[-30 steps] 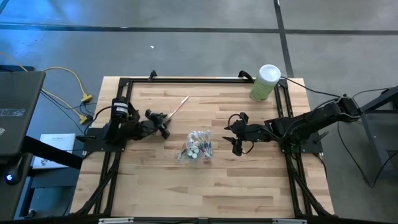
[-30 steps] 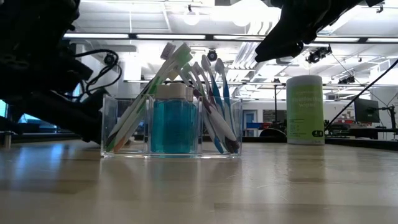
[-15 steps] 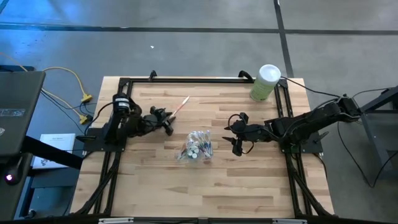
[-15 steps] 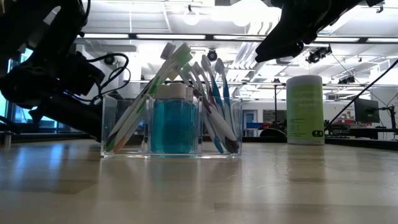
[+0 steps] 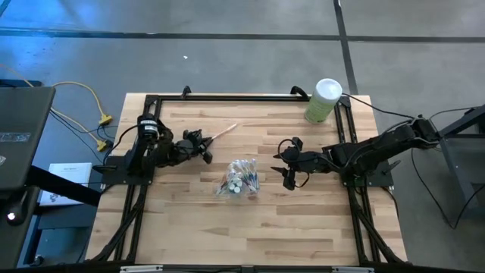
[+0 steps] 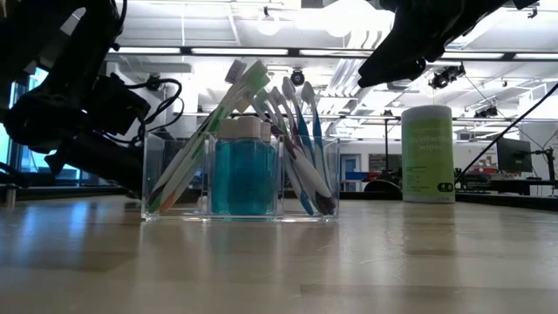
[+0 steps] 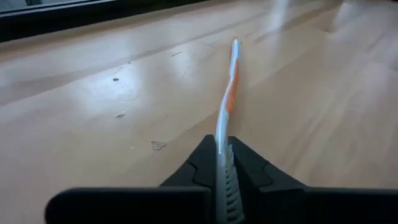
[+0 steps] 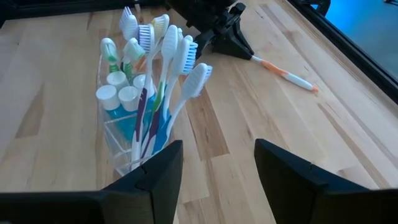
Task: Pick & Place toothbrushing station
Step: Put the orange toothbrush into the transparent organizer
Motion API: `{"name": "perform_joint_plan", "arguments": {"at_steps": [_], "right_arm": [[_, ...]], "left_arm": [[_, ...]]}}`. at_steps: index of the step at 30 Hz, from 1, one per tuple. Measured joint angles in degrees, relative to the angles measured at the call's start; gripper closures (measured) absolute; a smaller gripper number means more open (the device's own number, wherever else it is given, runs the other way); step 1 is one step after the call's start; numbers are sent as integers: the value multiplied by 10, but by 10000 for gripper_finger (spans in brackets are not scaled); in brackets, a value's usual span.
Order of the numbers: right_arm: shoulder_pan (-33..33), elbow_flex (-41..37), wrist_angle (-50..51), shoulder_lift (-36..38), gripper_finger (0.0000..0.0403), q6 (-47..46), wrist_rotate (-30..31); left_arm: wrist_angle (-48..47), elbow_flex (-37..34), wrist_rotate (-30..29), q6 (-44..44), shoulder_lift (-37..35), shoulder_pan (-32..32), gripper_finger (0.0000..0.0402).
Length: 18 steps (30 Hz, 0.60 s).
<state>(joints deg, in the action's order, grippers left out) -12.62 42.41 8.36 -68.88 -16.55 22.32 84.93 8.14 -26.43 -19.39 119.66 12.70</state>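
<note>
On the wooden table (image 5: 303, 227), the left gripper (image 7: 222, 163) has its fingers clamped on one end of a stray toothbrush (image 7: 228, 93) lying flat, far-left of the holder (image 5: 239, 179) at mid-table – its long axis running away from the fingers. The right gripper (image 8: 216, 163), fingers apart, waits just right of the holder

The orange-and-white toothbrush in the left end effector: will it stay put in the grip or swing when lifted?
The toothbrush is pinched near one end by the left end effector, so its long free end will probably sag or pivot. It looks thin and light, so weight should matter little. Its smooth handle might slip.
</note>
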Motion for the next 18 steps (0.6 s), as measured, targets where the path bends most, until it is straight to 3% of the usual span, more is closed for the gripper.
{"name": "perform_joint_plan", "arguments": {"at_steps": [8,12,18], "right_arm": [[0,0,8,0,212,-12,-16],[0,0,10,0,212,-14,-16],[0,0,11,0,212,-15,-15]], "left_arm": [[26,-12,-41,-11,-29,-58,389],[12,-19,-109,18,-76,-108,390],[16,-21,-294,143,-162,-210,390]]}}
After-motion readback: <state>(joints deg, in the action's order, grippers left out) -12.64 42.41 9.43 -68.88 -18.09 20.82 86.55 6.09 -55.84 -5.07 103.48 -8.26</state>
